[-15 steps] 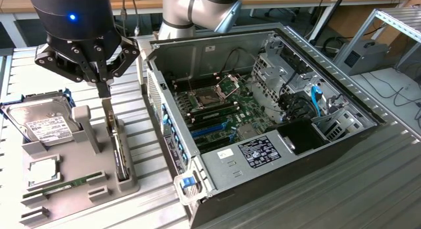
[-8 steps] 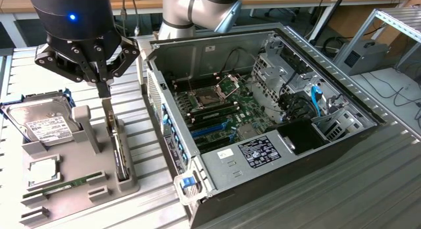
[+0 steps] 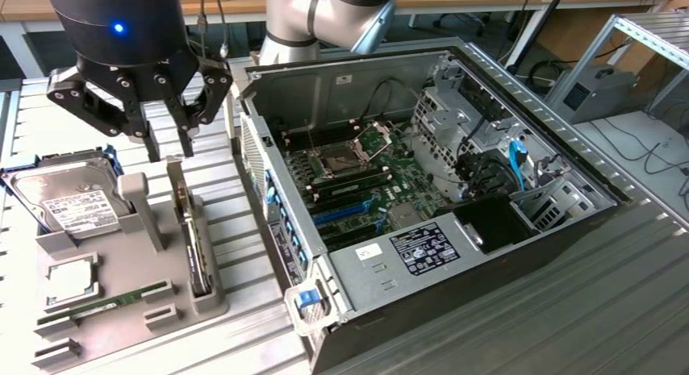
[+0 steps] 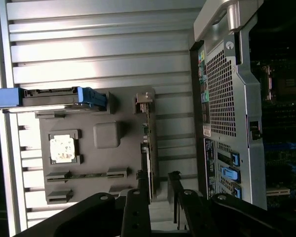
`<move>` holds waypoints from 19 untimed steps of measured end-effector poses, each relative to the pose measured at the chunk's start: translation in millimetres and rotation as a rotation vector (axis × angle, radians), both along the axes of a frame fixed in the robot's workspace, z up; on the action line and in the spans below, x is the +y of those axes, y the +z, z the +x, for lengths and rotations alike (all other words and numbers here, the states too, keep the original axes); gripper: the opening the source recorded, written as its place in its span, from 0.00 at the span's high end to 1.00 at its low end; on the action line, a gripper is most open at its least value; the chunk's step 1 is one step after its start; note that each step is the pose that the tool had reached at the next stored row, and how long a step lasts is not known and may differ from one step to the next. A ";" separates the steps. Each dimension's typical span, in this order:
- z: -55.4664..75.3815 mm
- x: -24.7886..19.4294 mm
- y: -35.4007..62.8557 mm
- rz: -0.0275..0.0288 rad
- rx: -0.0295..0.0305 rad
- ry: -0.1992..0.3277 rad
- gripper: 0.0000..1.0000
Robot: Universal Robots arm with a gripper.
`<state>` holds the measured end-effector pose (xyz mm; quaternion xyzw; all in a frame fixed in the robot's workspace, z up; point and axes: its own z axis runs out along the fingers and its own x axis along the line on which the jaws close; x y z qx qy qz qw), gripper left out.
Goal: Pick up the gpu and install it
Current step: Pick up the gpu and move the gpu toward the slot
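The gripper [image 3: 170,152] hangs with its fingers parted to a moderate gap and nothing between them, just above the gpu [image 3: 193,239], which stands on edge in a slot of the grey holder tray [image 3: 129,331]. In the wrist view the fingers [image 4: 137,207] sit over one end of the card. The open computer case [image 3: 431,254] lies just beside the tray, on the exterior view's right.

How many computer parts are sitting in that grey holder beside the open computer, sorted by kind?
Hard drive: 1
Processor chip: 1
Memory stick: 1
gpu, standing on edge: 1
Total: 4
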<state>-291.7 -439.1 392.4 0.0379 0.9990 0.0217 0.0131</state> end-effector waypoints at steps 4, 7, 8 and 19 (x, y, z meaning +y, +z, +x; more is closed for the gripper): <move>0.0 0.0 0.0 0.0001 -0.0001 0.000 0.58; 0.0 0.0 0.0 0.0000 0.0000 0.000 0.58; 0.0 0.0 0.0 0.0000 0.0000 0.000 0.58; 0.0 0.0 0.0 0.0000 0.0000 0.000 0.58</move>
